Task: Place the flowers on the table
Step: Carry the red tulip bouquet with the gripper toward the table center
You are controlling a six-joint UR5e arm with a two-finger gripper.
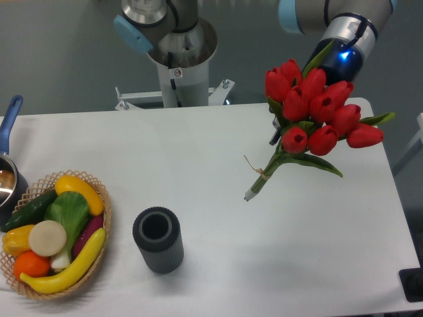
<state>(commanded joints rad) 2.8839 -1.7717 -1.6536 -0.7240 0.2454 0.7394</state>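
Observation:
The flowers [317, 109], a bunch of red tulips with green leaves and stems tied with tan string, hang tilted over the right part of the white table [198, 152]. The stem ends [251, 194] point down and left, well above the tabletop. My gripper [275, 135] is almost wholly hidden behind the tulip heads; only a dark piece of it shows at the left of the bunch. It holds the bunch near the heads. The wrist [344, 46] with a blue light comes in from the top right.
A dark ribbed cylindrical vase [158, 239] stands upright at the front middle. A wicker basket [99, 198] of vegetables sits at the front left, with a blue-handled pot [9, 132] behind it. The robot base [177, 59] is behind the far edge. A black object [413, 284] is at the right front corner.

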